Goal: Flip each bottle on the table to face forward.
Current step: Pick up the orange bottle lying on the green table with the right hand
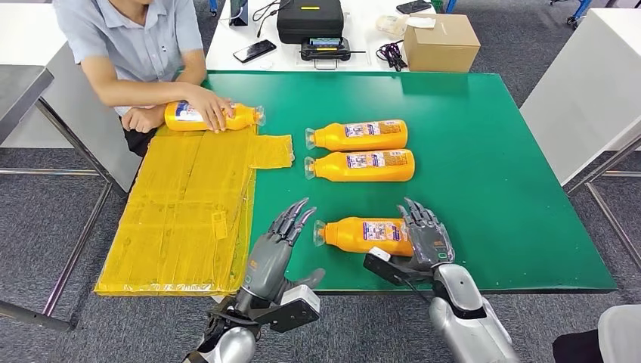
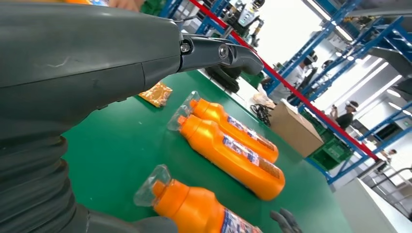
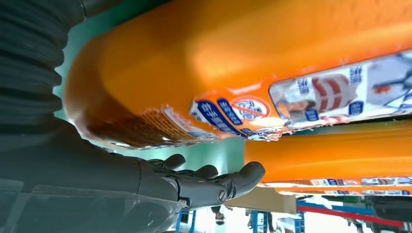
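- Right hand point(image 1: 429, 236) has its fingers spread, not wrapped around anything. It sits at the base end of the near bottle point(image 1: 368, 234), fingers right beside or just over it. Can't tell if they actually touch.
- Left hand point(image 1: 281, 240) is open too, fingers straight and apart, well above the cap end of that bottle, holding nothing.
- So the near bottle lies on its side between both hands on the green table point(image 1: 499, 189), label up.
- Two more bottles point(image 1: 361, 135) point(image 1: 363, 165) lie side by side further out, well apart from the hands.
- A person's hand point(image 1: 212, 110) rests on a fourth bottle point(image 1: 210, 117) by the yellow mat point(image 1: 185, 212).
- My guess: this is the reach-in step for the near bottle. Next move needs both hands closing in on its ends before any turning, and it's round, so it could roll away.
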Robot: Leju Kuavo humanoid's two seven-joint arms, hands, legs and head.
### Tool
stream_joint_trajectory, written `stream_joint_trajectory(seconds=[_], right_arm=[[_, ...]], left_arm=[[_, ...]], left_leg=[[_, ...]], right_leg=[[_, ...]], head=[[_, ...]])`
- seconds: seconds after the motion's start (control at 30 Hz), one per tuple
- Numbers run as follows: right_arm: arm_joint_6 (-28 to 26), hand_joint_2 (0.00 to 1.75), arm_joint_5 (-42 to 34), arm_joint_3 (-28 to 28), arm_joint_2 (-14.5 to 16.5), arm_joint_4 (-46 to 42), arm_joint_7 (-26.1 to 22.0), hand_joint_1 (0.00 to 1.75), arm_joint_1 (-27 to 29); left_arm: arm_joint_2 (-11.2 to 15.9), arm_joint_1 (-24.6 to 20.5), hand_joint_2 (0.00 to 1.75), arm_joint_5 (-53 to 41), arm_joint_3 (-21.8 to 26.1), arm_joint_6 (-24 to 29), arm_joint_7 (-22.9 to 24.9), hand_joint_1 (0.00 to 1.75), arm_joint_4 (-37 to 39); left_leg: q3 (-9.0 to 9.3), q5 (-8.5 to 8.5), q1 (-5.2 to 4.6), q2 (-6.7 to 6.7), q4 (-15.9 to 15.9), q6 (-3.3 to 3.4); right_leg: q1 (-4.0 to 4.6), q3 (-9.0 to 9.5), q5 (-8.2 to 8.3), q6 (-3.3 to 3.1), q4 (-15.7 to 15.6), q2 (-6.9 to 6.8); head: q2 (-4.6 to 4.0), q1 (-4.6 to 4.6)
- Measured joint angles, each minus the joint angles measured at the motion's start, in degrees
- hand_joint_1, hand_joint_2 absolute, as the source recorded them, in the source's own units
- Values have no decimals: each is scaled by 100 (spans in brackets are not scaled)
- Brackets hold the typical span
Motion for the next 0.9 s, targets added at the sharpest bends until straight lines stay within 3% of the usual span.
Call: stream_joint_trajectory(seconds=[0.4, 0.43, 0.53, 0.57, 0.9], right_arm=[[351, 175, -347, 127, 5, 615, -24, 0, -496], [434, 175, -395, 142, 5, 687, 5, 35, -559], [729, 175, -546, 180, -13, 969, 108, 166, -780], [838, 175, -598, 194, -22, 1073, 140, 175, -855], [1179, 175, -786, 350, -125, 1746, 197, 175, -1296]], left_arm=[[-2, -87, 175, 161, -203, -79, -77, 0, 36], [-2, -101, 175, 175, -215, -74, -82, 0, 50], [-3, -152, 175, 244, -250, -44, -122, 0, 110], [-4, -169, 175, 274, -264, -32, -140, 0, 134], [-35, -298, 175, 377, -362, 26, -226, 0, 385]], left_leg=[[17, 0, 0, 3, 0, 0], [22, 0, 0, 5, 0, 0], [43, -2, 0, 6, 0, 1], [50, -3, -1, 6, 0, 1], [112, -14, -6, -2, 0, 18]], right_leg=[[0, 15, 1, 0, -1, 0], [0, 18, 1, 0, -2, 1], [0, 34, 0, 0, -4, 2], [0, 38, 0, 0, -5, 2], [-1, 51, -10, -4, -13, 0]], head=[[0, -1], [0, -1], [0, 0], [0, 0], [0, 1]])
